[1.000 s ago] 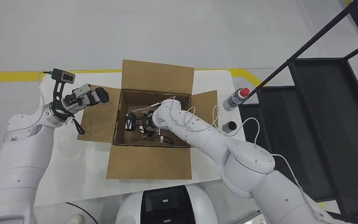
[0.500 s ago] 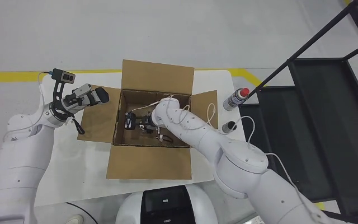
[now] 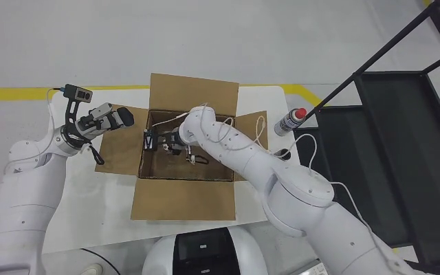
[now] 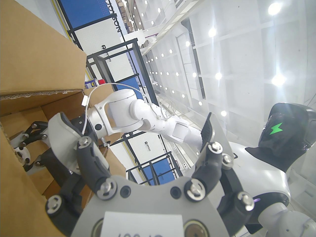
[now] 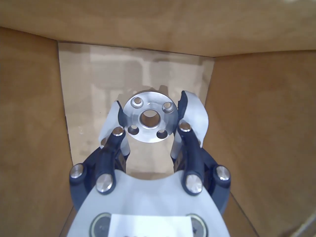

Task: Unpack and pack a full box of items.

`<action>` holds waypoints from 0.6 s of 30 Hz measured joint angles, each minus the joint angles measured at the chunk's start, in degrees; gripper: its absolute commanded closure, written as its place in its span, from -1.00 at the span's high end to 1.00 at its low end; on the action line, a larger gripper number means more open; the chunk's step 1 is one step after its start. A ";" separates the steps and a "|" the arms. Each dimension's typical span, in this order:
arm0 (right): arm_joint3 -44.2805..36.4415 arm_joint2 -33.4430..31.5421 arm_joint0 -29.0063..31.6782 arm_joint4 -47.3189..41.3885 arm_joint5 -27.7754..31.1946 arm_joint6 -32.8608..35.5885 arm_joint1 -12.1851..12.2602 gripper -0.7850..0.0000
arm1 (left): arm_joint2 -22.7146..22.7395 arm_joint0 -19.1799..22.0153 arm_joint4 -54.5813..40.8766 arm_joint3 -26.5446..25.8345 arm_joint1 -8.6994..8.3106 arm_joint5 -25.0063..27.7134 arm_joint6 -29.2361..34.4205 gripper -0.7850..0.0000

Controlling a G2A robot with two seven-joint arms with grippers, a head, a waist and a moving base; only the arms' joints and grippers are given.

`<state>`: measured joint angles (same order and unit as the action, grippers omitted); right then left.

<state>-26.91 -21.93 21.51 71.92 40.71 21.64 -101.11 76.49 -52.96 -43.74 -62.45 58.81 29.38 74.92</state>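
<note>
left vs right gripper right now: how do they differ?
Jaws: the left gripper has its jaws open and empty; the right gripper has its jaws shut on a round metal flange.
Place: the left gripper hangs outside the walls of the box; the right gripper is down inside the box.
Shared: both have the same build, with curved white and black jaws.

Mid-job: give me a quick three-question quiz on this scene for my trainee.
1. True or false: the right gripper grips a flange inside the box.
2. What stands on the table beside the box? A) spray can B) mug C) bowl
3. Fill in: the left gripper is ____ (open/shut).
Key: 1 true; 2 A; 3 open.
</note>
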 measured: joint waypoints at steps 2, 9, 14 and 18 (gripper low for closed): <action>-1.92 -1.52 0.04 -0.69 0.76 0.24 1.38 -1.00 | 0.00 0.00 0.00 0.00 0.00 0.00 0.00 1.00; -12.89 -8.50 4.14 -0.91 2.98 3.53 8.53 -1.00 | 0.00 0.00 0.00 0.00 0.00 0.00 0.00 1.00; -29.60 -17.67 13.55 1.52 2.43 10.21 15.91 -1.00 | 0.00 0.00 0.00 0.00 0.00 0.00 0.00 1.00; -48.43 -27.46 25.42 2.90 3.97 19.19 21.47 -1.00 | 0.00 0.00 0.00 0.00 0.00 0.00 0.00 1.00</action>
<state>-75.34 -49.40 46.94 74.82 44.68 40.84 -79.63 76.49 -52.96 -43.74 -62.45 58.81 29.38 74.92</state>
